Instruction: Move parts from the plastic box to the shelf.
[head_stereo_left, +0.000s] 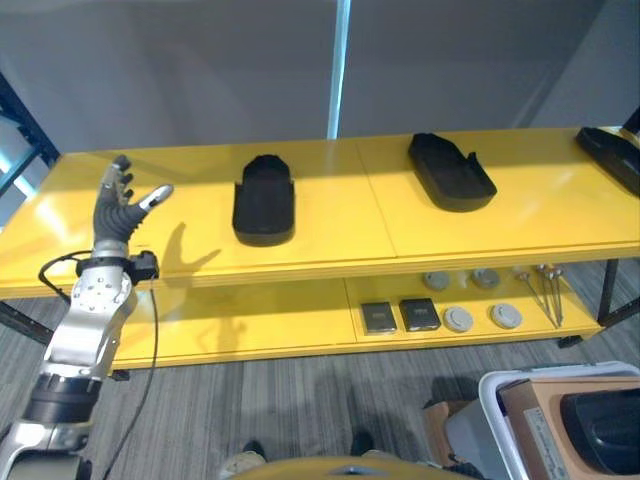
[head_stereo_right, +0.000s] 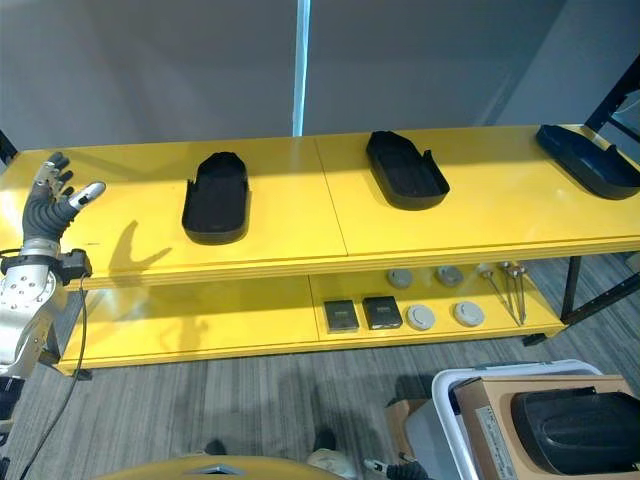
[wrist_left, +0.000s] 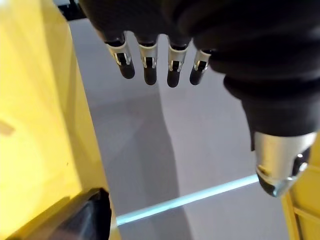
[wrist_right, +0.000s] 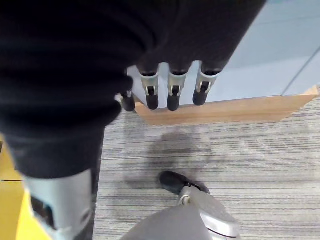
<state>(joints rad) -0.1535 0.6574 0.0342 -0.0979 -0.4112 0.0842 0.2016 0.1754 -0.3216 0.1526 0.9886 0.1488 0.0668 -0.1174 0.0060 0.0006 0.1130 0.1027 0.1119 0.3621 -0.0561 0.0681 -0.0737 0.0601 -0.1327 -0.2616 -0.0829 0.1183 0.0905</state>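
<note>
A glossy yellow shelf (head_stereo_left: 330, 215) spans the frame, carrying three matte black moulded parts (head_stereo_left: 264, 198). At lower right, a white plastic box (head_stereo_right: 450, 385) holds another black part (head_stereo_right: 580, 428). Left hand (head_stereo_left: 118, 208) at left, fingers straight, empty. Right hand (wrist_right: 172, 87) over carpet, fingers relaxed.

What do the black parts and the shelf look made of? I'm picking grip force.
The black parts look like matte moulded plastic: dull, even black, rounded rims, though rubber is possible. The shelf looks like yellow-painted board, smooth with a soft sheen and a layered front edge.
</note>
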